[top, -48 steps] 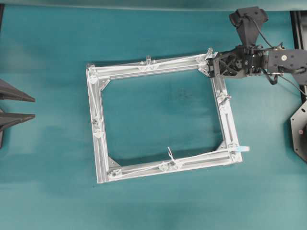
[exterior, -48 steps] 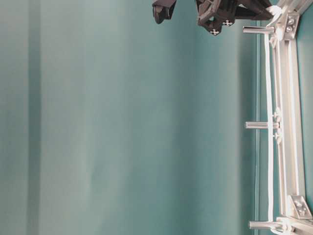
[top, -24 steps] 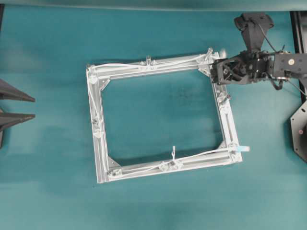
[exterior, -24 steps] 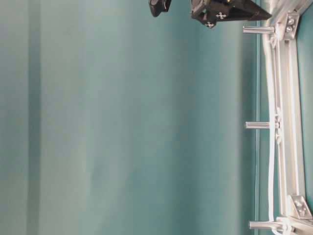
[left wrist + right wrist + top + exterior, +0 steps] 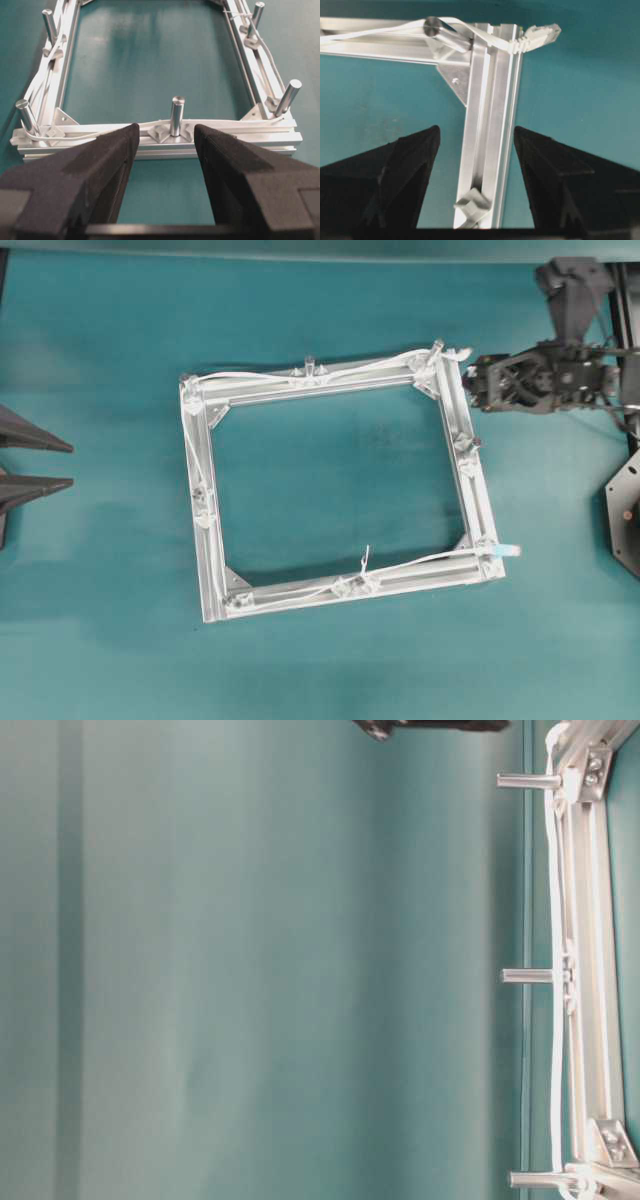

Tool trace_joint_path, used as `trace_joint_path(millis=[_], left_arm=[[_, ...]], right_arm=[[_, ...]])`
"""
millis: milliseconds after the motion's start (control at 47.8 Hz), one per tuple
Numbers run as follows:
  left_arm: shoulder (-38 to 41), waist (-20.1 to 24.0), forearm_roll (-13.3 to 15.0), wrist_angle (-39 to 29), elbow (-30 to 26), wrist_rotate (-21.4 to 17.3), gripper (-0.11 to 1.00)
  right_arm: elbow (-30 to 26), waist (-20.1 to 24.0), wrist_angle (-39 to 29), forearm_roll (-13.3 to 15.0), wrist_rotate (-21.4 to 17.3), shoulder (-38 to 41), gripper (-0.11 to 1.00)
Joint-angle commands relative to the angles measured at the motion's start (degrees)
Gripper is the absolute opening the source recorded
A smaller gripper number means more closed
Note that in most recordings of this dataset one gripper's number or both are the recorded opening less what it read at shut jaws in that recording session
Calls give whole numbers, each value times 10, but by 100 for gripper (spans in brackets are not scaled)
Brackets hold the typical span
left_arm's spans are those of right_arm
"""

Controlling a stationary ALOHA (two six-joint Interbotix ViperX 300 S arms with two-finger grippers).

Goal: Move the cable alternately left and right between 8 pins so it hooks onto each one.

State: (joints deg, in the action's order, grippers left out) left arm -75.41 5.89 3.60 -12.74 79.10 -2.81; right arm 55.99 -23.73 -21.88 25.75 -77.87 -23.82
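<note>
moved: right fingers [image 5: 476, 185] let go of the cable [image 5: 470, 29] and pulled back from the frame [image 5: 460, 430] corner | right fingers: wide apart, empty, frame bar between them | cable: plug [image 5: 540, 34] just past fingertips, looped round corner pin [image 5: 437, 27] | left fingers [image 5: 165, 150]: apart, pin [image 5: 176, 116] beyond them

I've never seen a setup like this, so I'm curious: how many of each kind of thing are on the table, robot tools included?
Frame: 1
Pins: 8
Cable: 1
Tools: 2 (left tool, right tool)
Total: 12
</note>
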Motion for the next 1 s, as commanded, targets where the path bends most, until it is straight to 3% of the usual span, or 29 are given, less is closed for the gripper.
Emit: trace_joint_path(millis=[0, 251, 565, 691, 795, 983], left_arm=[[4, 0, -1, 5, -6, 0, 56], [4, 0, -2, 5, -5, 0, 56], [4, 0, -2, 5, -5, 0, 56], [4, 0, -2, 5, -5, 0, 56], [4, 0, -2, 5, -5, 0, 56], [4, 0, -2, 5, -5, 0, 56]], right_arm=[[6, 1, 7, -1, 4, -32, 65], [15, 2, 80, 3, 40, -65, 65], [11, 27, 137, 7, 163, -89, 65], [11, 33, 173, 7, 187, -88, 66], [14, 41, 215, 21, 208, -85, 66], [24, 57, 258, 61, 214, -83, 66]])
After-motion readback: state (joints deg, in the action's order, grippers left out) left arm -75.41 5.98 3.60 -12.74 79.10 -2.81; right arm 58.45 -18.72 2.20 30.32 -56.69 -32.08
